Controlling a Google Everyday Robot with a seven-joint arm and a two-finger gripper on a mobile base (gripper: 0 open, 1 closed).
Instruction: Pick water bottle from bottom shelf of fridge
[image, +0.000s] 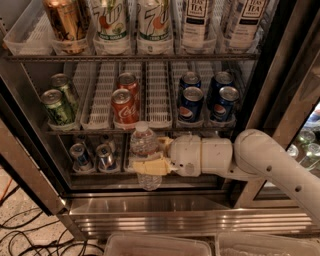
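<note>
Pincer (148, 156) clamped mid-view, arm outstretched.

Hand (149, 156) around water bottle (144, 142); small cans (93, 155) left on bottom shelf (116, 171).

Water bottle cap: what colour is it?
White cap, camera view; the gripper clasps the water bottle at the bottom shelf.
</note>
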